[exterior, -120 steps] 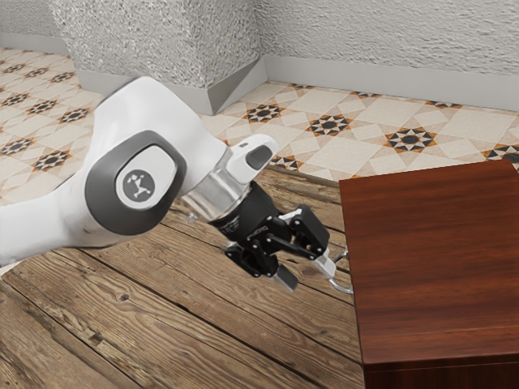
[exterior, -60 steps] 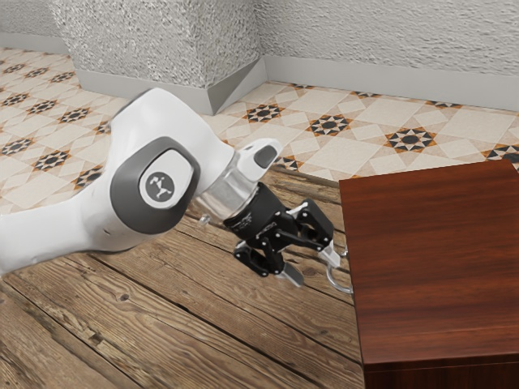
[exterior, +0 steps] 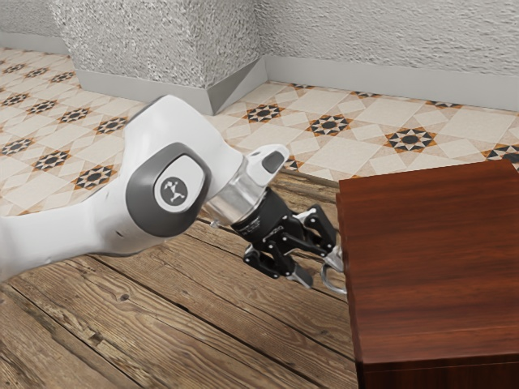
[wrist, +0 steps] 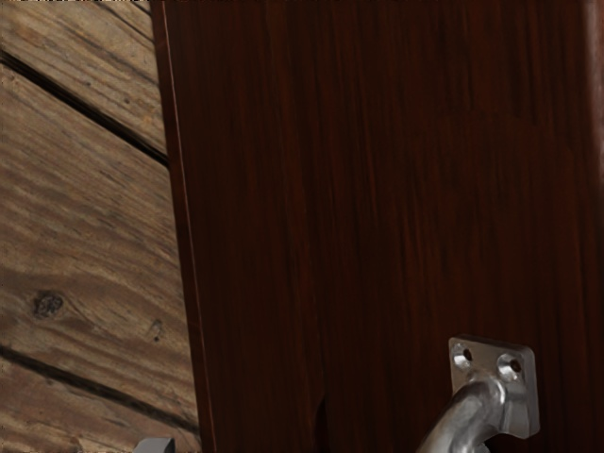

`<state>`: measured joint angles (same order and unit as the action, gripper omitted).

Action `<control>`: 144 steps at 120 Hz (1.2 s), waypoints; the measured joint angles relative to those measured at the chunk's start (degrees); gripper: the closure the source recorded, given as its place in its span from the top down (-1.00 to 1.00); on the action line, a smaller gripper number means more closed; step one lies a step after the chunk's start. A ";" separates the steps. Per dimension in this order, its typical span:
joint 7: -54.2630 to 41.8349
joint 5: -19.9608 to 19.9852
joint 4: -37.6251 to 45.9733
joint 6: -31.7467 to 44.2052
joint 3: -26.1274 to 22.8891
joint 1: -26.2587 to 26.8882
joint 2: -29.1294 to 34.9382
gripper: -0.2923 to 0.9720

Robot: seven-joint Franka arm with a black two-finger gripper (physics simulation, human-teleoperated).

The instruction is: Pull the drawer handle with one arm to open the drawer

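A dark red wooden cabinet (exterior: 430, 275) stands at the exterior view's right, its drawer front facing the arm. A curved metal handle (exterior: 332, 281) sticks out from that front. My black gripper (exterior: 318, 269) is right at the handle, fingers apart and open, one fingertip (exterior: 302, 279) low and the other near the cabinet face. The wrist view looks close onto the drawer front (wrist: 377, 189), with the handle's silver mounting plate (wrist: 493, 376) and the start of its bar (wrist: 461, 425). I cannot tell whether a finger touches the handle.
The cabinet and arm stand on a plank wooden surface (exterior: 162, 324). Beyond it lies a patterned tile floor (exterior: 365, 130) with rough grey walls and a pillar (exterior: 154, 40) at the back.
My arm has reached toward the exterior view's right, bringing the gripper from a short gap away up to the handle. The cabinet's front edge now sits slightly farther left.
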<state>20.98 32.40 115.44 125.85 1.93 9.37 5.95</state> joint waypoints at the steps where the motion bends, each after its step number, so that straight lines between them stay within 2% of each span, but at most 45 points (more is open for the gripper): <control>1: 0.00 0.00 0.05 -0.03 0.08 0.05 0.06 -0.08; 74: -0.68 -0.36 1.77 -4.22 5.48 2.32 2.83 -0.13; 99: -0.62 -2.22 2.22 -6.19 7.23 3.03 3.74 -0.13; 144: 0.46 -6.25 3.09 -7.09 7.23 2.84 4.97 -0.13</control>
<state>21.44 26.15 118.54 118.76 9.16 12.21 10.91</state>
